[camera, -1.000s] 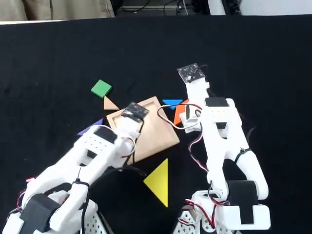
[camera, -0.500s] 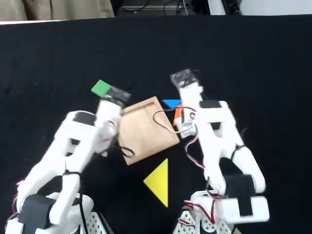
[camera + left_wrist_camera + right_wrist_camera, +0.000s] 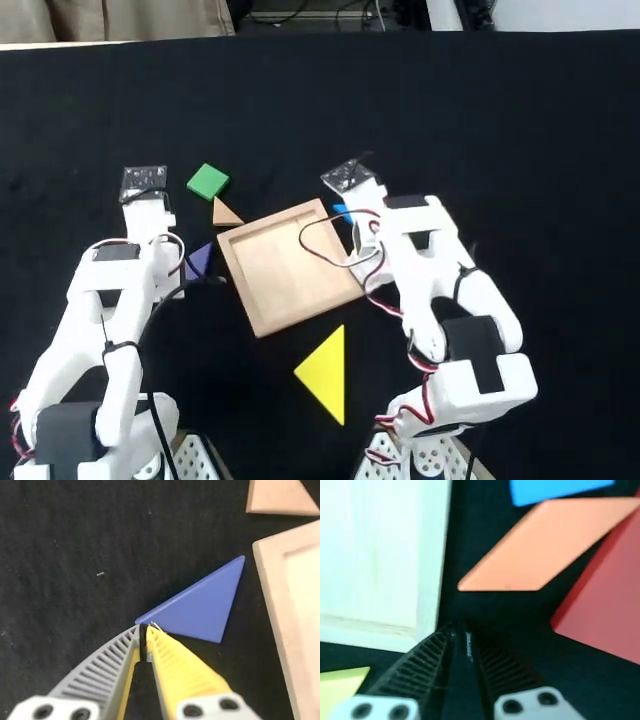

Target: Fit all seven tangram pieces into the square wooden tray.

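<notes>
The left gripper point(image 3: 144, 629) is pressing its two fingers together with nothing between them. Their tips are touching one sharp corner of the blue triangle point(image 3: 197, 610), which is lying flat on the black cloth point(image 3: 520, 120). The left wrist view is showing this contact closely. From above, the left arm is lying over the gripper, and part of the blue triangle is peeking out between the arm and the wooden tray point(image 3: 290, 265). The triangle is lying just beside the tray's edge, apart from it. A tan triangle point(image 3: 277, 497) is lying near the tray's corner.

The right gripper point(image 3: 459, 630) is also keeping its fingers closed and empty, with the tips over bare cloth just beside the tray's opposite edge. Past the tips, an orange parallelogram point(image 3: 545, 545) is lying between a light blue piece point(image 3: 560, 490) and a red piece point(image 3: 605, 600). From above, the right arm is covering most of this group.

The high view is adding a green square point(image 3: 208, 181) beyond the tan triangle and a yellow triangle point(image 3: 326, 372) on the tray's near side. All these pieces are lying outside the tray.
</notes>
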Controlling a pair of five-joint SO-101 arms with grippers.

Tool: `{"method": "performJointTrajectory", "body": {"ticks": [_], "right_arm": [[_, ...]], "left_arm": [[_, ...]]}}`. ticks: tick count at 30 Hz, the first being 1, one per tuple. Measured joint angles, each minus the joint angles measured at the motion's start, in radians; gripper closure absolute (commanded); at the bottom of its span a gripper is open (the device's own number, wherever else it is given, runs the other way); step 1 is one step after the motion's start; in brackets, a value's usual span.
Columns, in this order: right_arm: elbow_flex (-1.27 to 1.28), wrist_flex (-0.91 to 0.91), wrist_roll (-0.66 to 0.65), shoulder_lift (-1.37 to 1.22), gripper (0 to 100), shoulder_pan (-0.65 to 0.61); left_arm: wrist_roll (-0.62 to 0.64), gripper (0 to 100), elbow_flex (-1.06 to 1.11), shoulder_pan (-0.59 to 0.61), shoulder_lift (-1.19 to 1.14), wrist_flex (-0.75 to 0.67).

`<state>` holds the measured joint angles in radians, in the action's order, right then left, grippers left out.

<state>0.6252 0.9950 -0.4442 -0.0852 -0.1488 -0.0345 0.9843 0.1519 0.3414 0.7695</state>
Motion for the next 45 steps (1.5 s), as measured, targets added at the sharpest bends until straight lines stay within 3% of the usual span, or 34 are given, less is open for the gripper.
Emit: {"method": "performJointTrajectory", "body": {"ticks": [11, 16, 20, 26, 28, 31, 39, 45], "right_arm": [[0.150, -0.012, 0.002, 0.224, 98.8, -0.034], [0.218, -0.094, 0.003, 0.330, 98.7, 0.029], [0.250, -0.160, 0.003, 0.338, 98.7, 0.040], [0.253, -0.181, 0.003, 0.338, 98.7, 0.048], [0.253, -0.181, 0.003, 0.338, 98.7, 0.046], [0.253, -0.181, 0.029, 0.338, 98.7, 0.046], [0.253, -0.181, 0.064, 0.338, 98.7, 0.046], [0.259, -0.210, 0.064, 0.338, 98.7, 0.060]], "left_arm": [[0.000, 97, 0.005, 0.002, 0.000, -0.006], [0.003, 97, 0.006, 0.002, 0.000, -0.006], [0.003, 97, 0.008, -0.002, 0.069, 0.094], [0.008, 97, 0.117, -0.199, 0.428, 0.258], [0.005, 97, 0.169, -0.287, 0.568, 0.256], [0.006, 97, 0.198, -0.321, 0.697, 0.255], [-0.054, 97, 0.206, -0.446, 0.635, 0.261], [-0.146, 97, 0.046, -0.563, 0.496, 0.394]]}}
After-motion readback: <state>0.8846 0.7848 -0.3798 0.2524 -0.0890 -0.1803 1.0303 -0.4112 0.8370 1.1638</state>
